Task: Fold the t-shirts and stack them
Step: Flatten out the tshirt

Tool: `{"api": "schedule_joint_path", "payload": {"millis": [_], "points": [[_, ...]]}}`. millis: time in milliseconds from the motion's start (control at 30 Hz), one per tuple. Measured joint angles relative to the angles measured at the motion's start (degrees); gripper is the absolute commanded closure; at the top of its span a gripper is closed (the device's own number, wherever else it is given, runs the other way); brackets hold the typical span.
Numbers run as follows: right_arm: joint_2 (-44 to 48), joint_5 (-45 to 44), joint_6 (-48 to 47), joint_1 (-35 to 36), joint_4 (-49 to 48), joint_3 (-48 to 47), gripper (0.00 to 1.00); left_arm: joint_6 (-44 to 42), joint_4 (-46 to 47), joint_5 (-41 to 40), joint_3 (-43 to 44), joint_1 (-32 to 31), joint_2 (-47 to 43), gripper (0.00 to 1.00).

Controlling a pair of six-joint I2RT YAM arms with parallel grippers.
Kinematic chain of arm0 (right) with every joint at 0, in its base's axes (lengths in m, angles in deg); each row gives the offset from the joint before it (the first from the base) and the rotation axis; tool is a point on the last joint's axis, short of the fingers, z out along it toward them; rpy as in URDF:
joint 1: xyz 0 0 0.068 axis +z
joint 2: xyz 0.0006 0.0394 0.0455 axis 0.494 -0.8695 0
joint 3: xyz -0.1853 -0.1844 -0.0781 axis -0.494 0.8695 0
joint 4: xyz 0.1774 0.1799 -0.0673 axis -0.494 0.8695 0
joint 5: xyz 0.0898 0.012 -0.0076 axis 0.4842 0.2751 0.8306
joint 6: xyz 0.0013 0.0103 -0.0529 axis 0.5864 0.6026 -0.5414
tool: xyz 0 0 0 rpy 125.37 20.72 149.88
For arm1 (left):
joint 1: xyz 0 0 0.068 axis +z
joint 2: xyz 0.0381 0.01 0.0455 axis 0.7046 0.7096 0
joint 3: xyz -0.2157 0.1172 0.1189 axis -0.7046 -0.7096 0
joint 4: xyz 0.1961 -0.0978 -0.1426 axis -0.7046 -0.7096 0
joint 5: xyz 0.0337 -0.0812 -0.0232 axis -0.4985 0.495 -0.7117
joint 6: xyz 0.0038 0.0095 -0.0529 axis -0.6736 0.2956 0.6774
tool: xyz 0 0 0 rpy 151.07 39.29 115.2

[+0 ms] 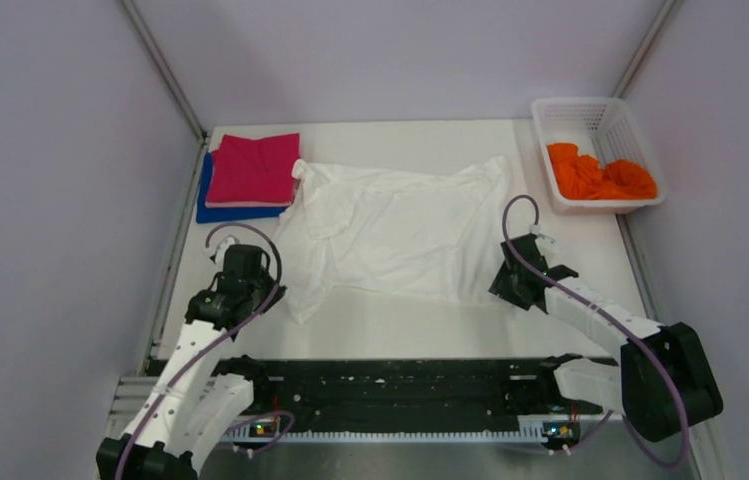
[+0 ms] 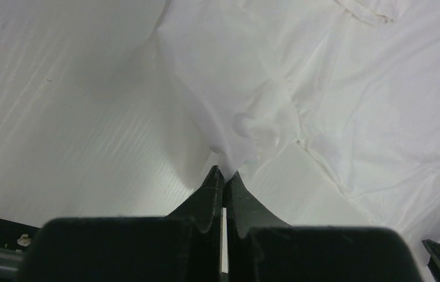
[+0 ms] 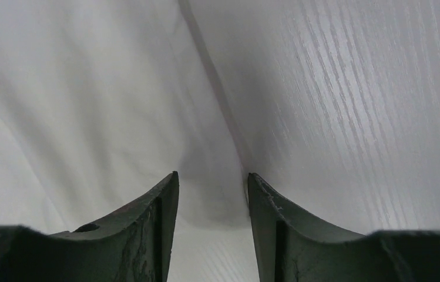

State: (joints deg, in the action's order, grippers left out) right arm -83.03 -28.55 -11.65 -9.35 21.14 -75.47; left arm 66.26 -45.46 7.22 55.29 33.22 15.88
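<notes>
Closest to the lens, the left gripper point(image 2: 224, 176) is seen clamped shut on a bunched corner of the white t-shirt point(image 1: 390, 225), and the cloth is drawn up into a small peak at the fingertips. At the far left of the table point(image 1: 400, 330), a folded magenta t-shirt point(image 1: 255, 168) is laid on a folded blue t-shirt point(image 1: 212, 208), whose edge shows beneath it.

The white t-shirt is spread across the middle of the table, its far left corner just beside that stack. It is crumpled and creased, and one sleeve is turned over near the collar. No print can be made out on the upward face.

The garment is judged light, thin and limp. It would be expected to sag and fold wherever it is not supported, and to drag and wrinkle if pulled from one point only. Hold is best taken at two hem corners or along an edge, so that the cloth is kept taut between the arms.

At the shirt's near right edge, the right gripper point(image 3: 212, 176) is held low with its jaws apart. The cloth's border runs between them, and nothing is pinched yet. At the far right, an orange t-shirt point(image 1: 600, 178) is heaped unfolded in the white basket point(image 1: 590, 112).
</notes>
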Motion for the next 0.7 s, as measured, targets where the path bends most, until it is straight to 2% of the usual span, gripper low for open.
{"api": "schedule_joint_path", "payload": {"millis": [67, 200, 333, 500, 700], "points": [[-0.90, 0.09, 0.24, 0.00, -1.68, -0.11, 0.64, -0.15, 0.15, 0.00, 0.07, 0.00, -0.04, 1.00], [-2.25, 0.13, 0.61, 0.00, -4.42, -0.13, 1.00, -0.35, 0.37, 0.04, 0.28, 0.00, -0.28, 1.00], [-1.90, 0.94, 1.01, 0.22, -4.92, 0.13, 1.00, -0.59, 0.66, 0.42, 1.64, 0.00, -0.90, 1.00], [3.13, 1.25, -0.72, 0.24, -1.51, -1.46, 1.00, -1.46, 2.05, 0.35, 6.91, 0.00, -1.49, 1.00], [12.13, -1.44, -5.46, 0.26, 3.74, -15.56, 1.00, -5.05, 5.11, -1.75, 22.12, -0.02, -2.58, 1.00]]}}
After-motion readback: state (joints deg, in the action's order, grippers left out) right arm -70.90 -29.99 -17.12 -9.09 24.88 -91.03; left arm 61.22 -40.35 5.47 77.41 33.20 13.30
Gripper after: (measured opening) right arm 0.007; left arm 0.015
